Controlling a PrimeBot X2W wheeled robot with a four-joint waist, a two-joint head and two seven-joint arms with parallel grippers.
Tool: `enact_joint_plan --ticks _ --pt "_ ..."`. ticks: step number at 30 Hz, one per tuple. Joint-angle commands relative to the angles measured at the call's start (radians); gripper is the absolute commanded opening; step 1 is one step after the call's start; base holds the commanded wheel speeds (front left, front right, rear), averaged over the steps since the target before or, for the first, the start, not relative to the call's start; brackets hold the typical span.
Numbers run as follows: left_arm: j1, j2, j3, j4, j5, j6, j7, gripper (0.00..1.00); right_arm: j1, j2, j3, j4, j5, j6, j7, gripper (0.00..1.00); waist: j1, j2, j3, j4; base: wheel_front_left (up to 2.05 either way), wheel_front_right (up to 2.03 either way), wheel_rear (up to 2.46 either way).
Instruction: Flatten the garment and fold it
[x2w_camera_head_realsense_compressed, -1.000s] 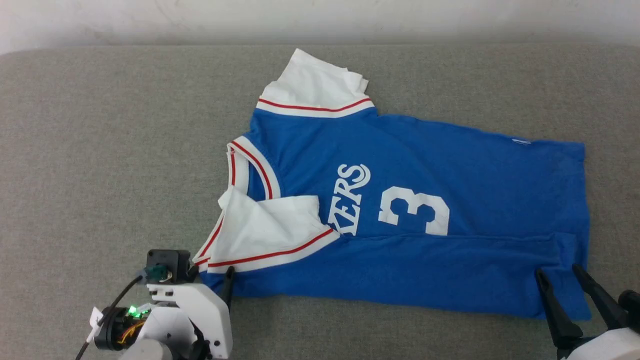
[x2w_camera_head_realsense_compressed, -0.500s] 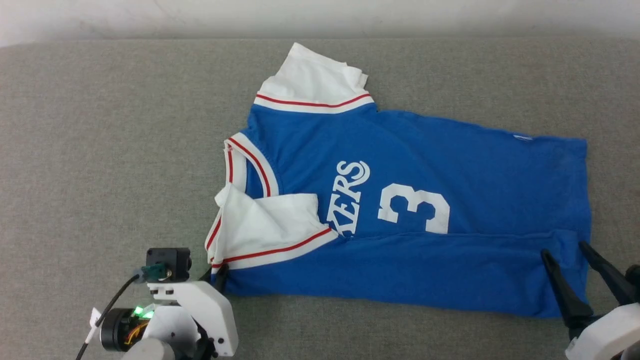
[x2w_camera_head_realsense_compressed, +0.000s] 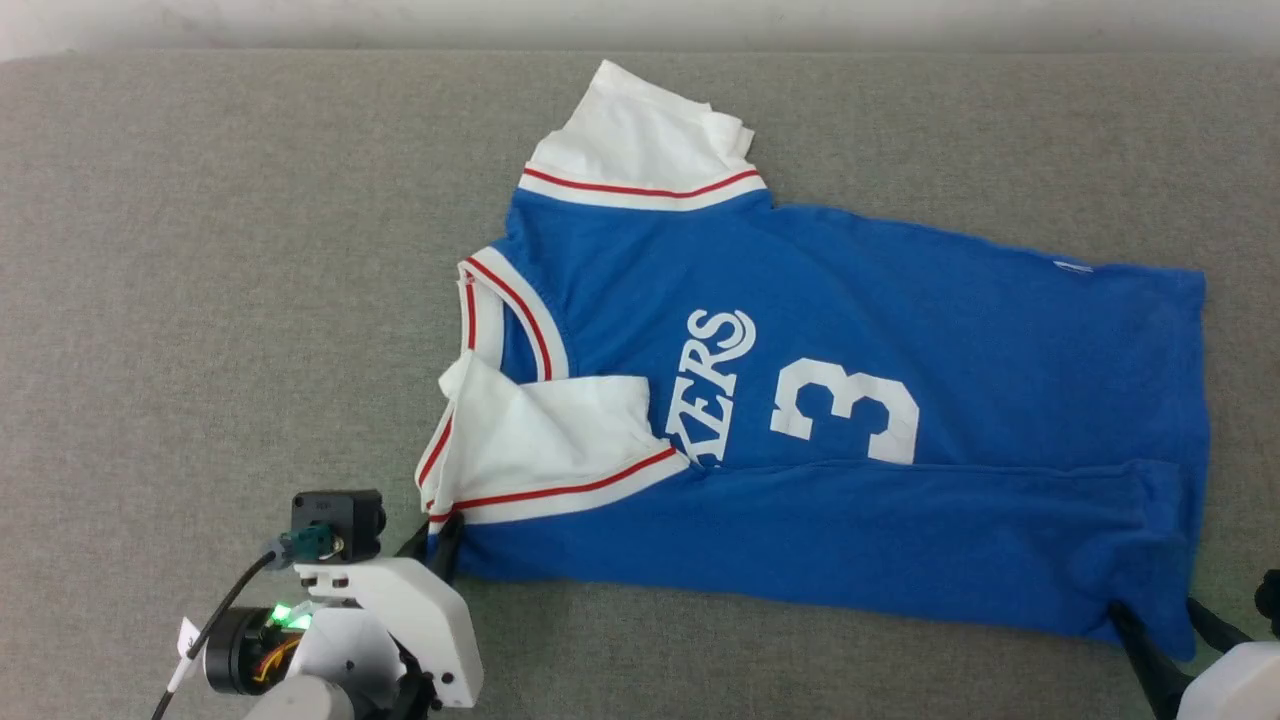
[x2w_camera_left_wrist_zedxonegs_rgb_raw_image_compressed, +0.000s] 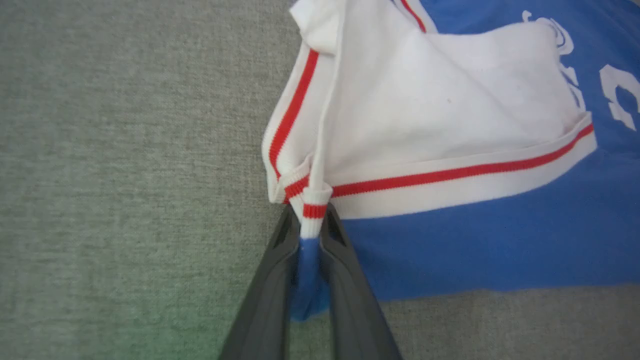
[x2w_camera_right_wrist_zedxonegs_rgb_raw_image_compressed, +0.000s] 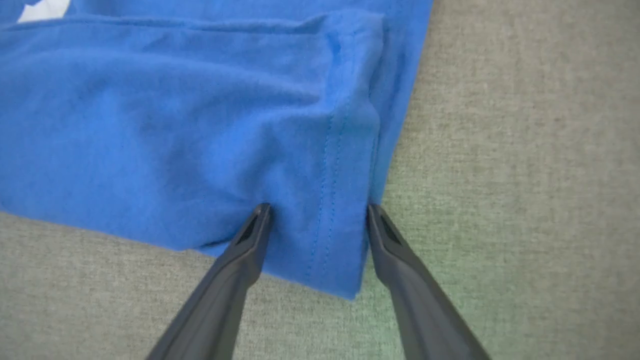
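Grey woven surface (x2w_camera_head_realsense_compressed: 200, 250) underlies the blue jersey (x2w_camera_head_realsense_compressed: 900, 330), spread chest-up with its near side folded over, while the left gripper (x2w_camera_left_wrist_zedxonegs_rgb_raw_image_compressed: 310, 215) pinches the striped sleeve corner tight and the right gripper (x2w_camera_right_wrist_zedxonegs_rgb_raw_image_compressed: 317, 210) stands with fingers spread either side of the hem corner, gripping nothing.

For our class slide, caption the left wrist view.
Left gripper pinches the shirt at its striped sleeve corner on grey cloth.

I'm looking at a plain indoor workspace: a grey woven-cloth surface (x2w_camera_head_realsense_compressed: 200, 250) is butting against a pale wall (x2w_camera_head_realsense_compressed: 300, 20).
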Motion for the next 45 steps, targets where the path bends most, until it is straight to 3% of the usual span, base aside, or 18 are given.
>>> enact_joint_plan --ticks 1,8,9,10,14,22,30,38,45 --pt "-0.006 0.001 0.003 0.018 0.007 0.009 0.001 0.0 0.012 0.011 -0.012 0.011 -0.007 -0.002 0.016 1.0 -0.0001 0.0 0.007 0.003 0.0 0.0 0.0" --pt "-0.008 0.004 0.007 0.012 0.005 0.013 -0.006 0.0 0.022 0.045 -0.038 0.014 -0.026 -0.002 0.064 1.0 -0.0001 0.0 0.024 0.0 0.0 0.0 0.0" --pt "-0.008 0.003 0.009 0.012 0.004 0.014 -0.009 0.0 0.021 0.047 -0.034 0.015 -0.025 -0.002 0.069 0.29 -0.0001 0.0 0.026 0.0 0.0 0.0 0.0" --pt "-0.008 0.003 0.01 0.011 0.004 0.014 -0.01 0.0 0.018 0.049 -0.029 0.015 -0.024 -0.002 0.07 0.0 -0.0001 0.0 0.027 0.0 0.0 0.0 0.0" --pt "-0.009 0.004 0.014 0.013 0.0 0.014 -0.017 0.0 0.002 0.054 -0.01 0.011 -0.001 -0.002 0.067 0.0 -0.0001 0.0 0.029 -0.002 0.0 0.0 0.0" --pt "0.017 0.016 0.051 -0.016 -0.036 0.012 -0.033 0.0 -0.017 0.002 0.019 -0.025 0.035 -0.002 0.05 0.0 -0.0001 0.0 0.007 -0.005 0.0 0.0 0.0" --pt "0.136 0.073 0.103 -0.143 -0.074 0.064 0.002 0.0 0.001 -0.048 -0.02 -0.105 0.054 -0.002 0.104 0.0 -0.0001 0.0 -0.057 0.004 0.0 0.0 0.0" --pt "0.322 0.096 0.091 -0.257 -0.139 0.108 0.08 0.0 0.115 -0.008 -0.098 -0.176 0.041 -0.002 0.231 0.0 -0.0001 0.0 -0.102 0.025 0.0 0.0 0.0" --pt "0.375 0.06 0.095 -0.246 -0.153 0.102 0.018 0.0 0.167 0.03 -0.135 -0.205 0.018 -0.002 0.27 0.0 -0.0001 0.0 -0.108 0.031 0.0 0.0 0.0"
